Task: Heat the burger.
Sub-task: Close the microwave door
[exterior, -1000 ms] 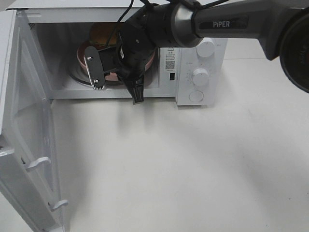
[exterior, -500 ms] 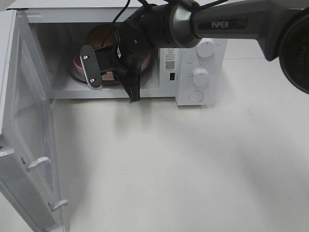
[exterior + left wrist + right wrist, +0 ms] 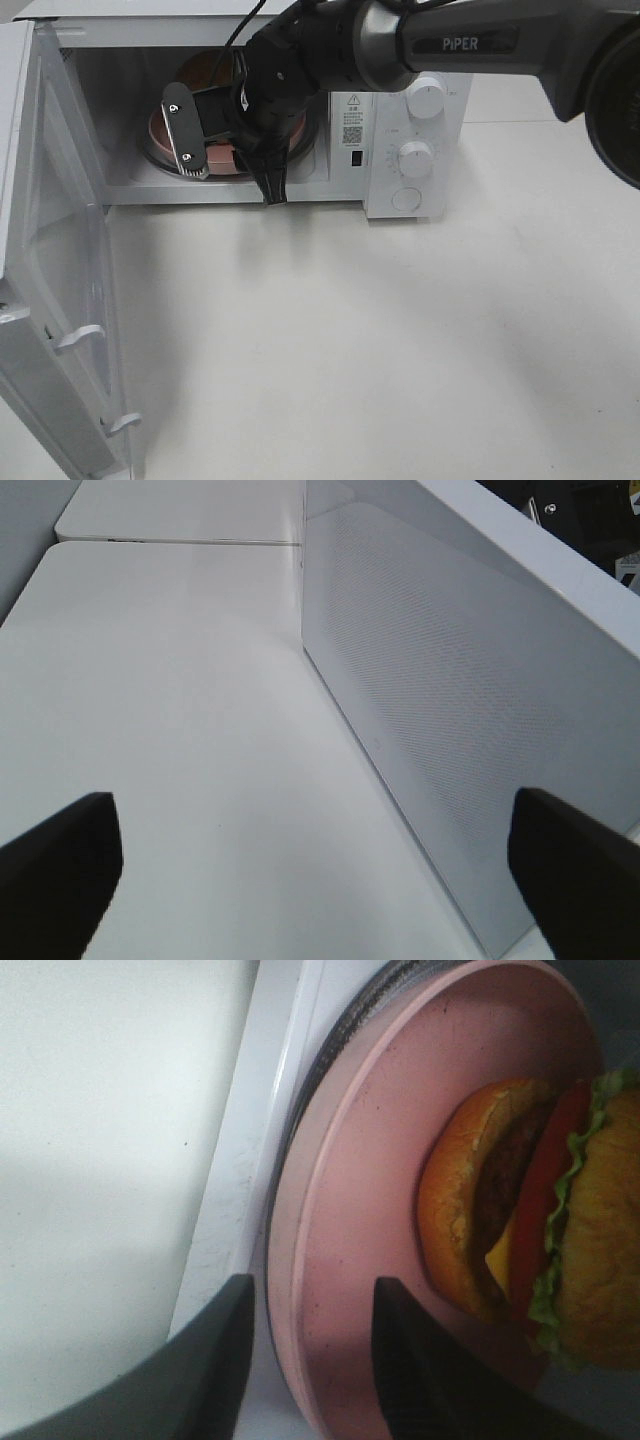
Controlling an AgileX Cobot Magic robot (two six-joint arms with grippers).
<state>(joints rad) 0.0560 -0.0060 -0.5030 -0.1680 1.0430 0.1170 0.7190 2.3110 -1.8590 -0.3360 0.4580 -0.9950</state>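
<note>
The right gripper [image 3: 312, 1290] sits at the mouth of the white microwave oven [image 3: 410, 110], its fingers parted astride the near rim of the round pink plate [image 3: 380, 1140], with a gap on either side of the rim and nothing clamped. The layered burger with a golden-brown bun [image 3: 540, 1230] rests on that plate inside the microwave's cavity, deeper in than the gripper. Backing out should therefore run straight away from the burger, out through the mouth. The left gripper [image 3: 312, 810] is spread wide and empty, probably closer to the microwave's open door [image 3: 60, 300].
</note>
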